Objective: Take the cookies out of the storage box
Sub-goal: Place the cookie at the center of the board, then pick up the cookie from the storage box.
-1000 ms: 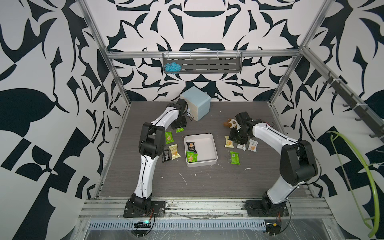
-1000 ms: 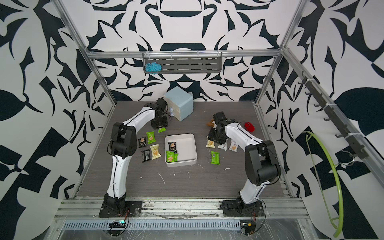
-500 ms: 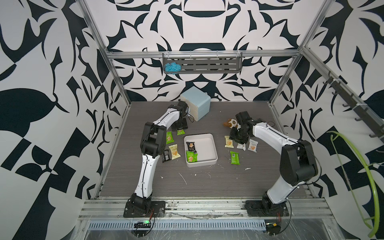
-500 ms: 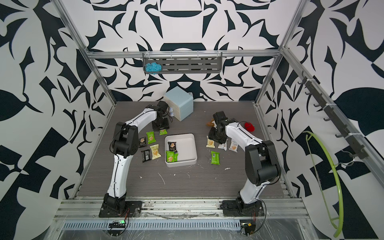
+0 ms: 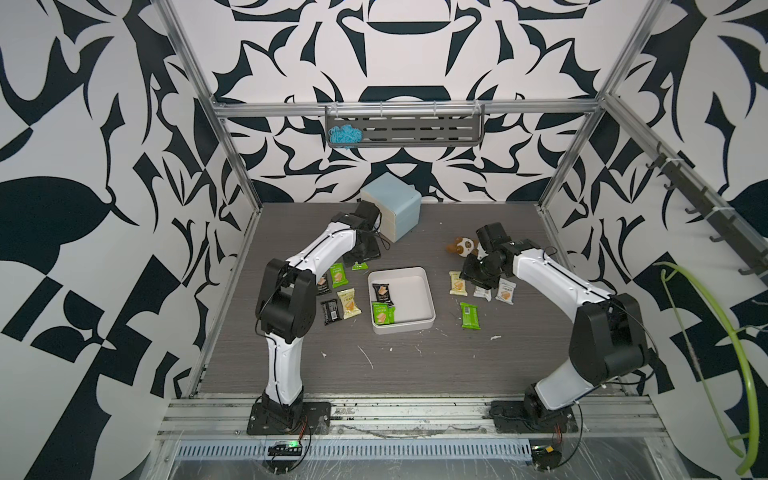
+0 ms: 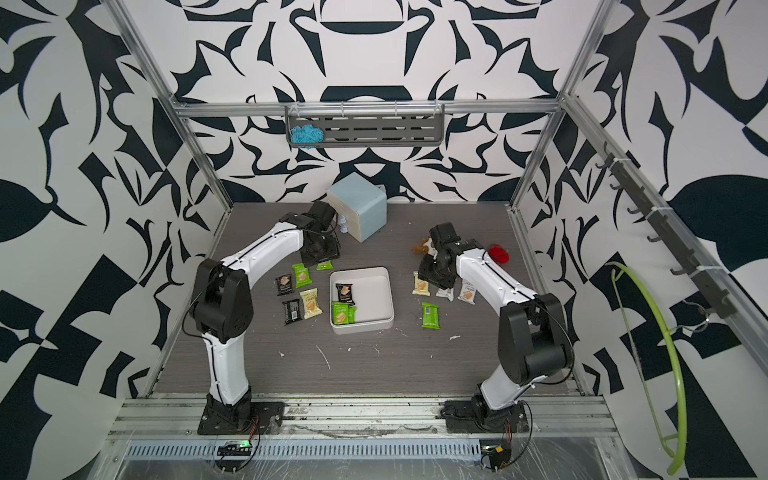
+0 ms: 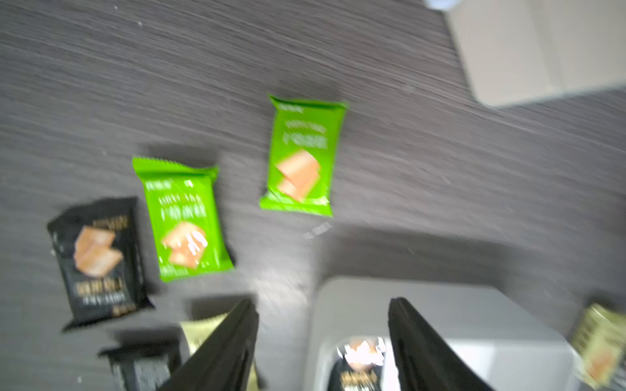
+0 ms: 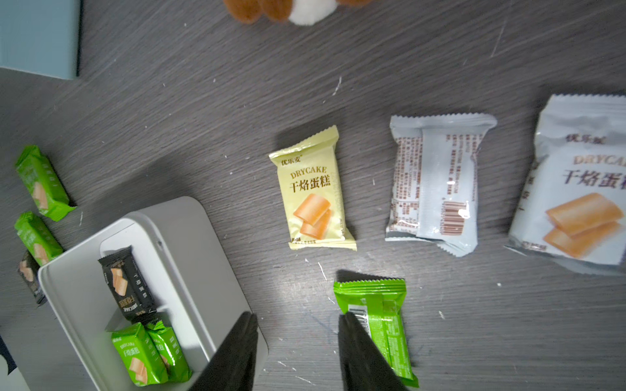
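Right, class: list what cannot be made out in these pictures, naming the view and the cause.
Left wrist view: print on the green wrapped cookie packets, smeared by motion blur.
Right wrist view: the brown-white plush toy, cut off by the picture's edge.
Both top views: wording on the black wrapped packet in the off-white plastic tray, too small.

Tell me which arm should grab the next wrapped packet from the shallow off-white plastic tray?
Probably left: the black wrapped packet and green ones hug the off-white tray wall nearest the open left gripper.
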Robot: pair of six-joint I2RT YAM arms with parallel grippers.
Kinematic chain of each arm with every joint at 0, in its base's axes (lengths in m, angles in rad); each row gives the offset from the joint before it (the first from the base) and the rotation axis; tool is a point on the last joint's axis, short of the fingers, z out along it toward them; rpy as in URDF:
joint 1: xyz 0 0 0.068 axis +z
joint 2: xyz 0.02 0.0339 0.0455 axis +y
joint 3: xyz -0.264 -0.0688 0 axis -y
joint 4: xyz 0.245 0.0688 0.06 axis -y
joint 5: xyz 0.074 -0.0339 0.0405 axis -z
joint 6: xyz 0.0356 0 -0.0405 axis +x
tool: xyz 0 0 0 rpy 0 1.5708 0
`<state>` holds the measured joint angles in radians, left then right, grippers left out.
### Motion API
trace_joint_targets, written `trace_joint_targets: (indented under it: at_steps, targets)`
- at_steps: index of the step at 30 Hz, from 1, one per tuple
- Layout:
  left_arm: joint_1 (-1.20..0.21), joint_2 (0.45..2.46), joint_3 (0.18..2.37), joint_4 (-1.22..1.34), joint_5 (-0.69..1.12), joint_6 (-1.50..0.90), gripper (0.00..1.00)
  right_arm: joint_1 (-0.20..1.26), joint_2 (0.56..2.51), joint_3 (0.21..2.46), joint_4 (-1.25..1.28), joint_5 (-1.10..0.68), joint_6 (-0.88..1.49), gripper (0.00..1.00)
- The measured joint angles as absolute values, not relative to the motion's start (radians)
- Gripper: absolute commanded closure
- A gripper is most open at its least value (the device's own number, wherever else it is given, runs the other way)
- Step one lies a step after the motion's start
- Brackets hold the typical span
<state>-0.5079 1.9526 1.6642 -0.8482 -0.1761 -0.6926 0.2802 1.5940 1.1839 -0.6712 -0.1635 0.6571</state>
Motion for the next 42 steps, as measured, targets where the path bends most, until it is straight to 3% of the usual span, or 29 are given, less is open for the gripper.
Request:
trace_joint_targets:
  at_steps: [9, 15, 27, 42]
  targets:
    - [-0.737, 1.895, 1.594, -0.859, -0.259, -0.83, 0.3, 0.285, 1.515, 1.125, -0.678, -0.207, 0.602, 0.54]
    - [-0.804, 1.907, 1.594, -0.871, -0.301, -0.896, 0.29, 0.286, 1.462, 1.076, -0.69, -0.218, 0.575, 0.54]
    - [-0.81, 2.038, 1.594, -0.918, -0.337, -0.97, 0.27, 0.286, 1.439, 1.055, -0.699, -0.229, 0.529, 0.54]
    - [-0.77, 2.056, 1.577, -0.909, -0.337, -0.973, 0.27, 0.283, 1.489, 1.06, -0.723, -0.232, 0.485, 0.54]
